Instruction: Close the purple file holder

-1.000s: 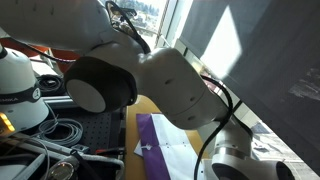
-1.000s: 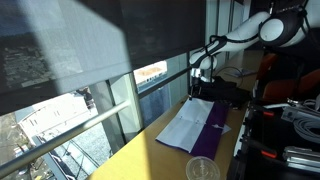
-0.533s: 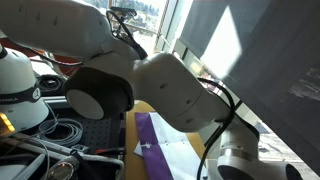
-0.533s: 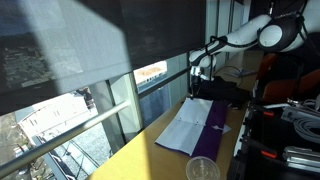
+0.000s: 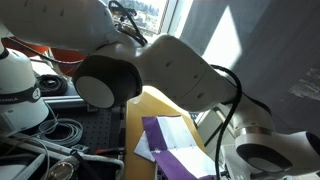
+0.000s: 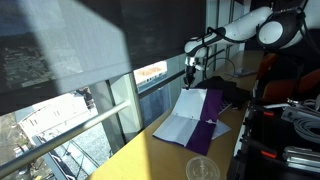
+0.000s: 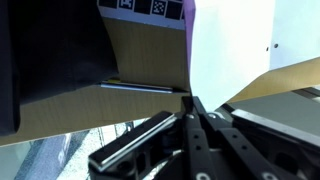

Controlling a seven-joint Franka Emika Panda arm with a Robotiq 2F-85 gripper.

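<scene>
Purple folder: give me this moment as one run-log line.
gripper: shut on folder edge | folder: open, held edge raised off table | task: not yet closed

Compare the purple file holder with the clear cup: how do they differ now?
The purple file holder is flat, opaque, purple and white; the clear cup is round and see-through. The file holder lies open, its far edge gripped by the claw; the cup stands upright, apart from the claw. Both sit on the tan tabletop.
</scene>
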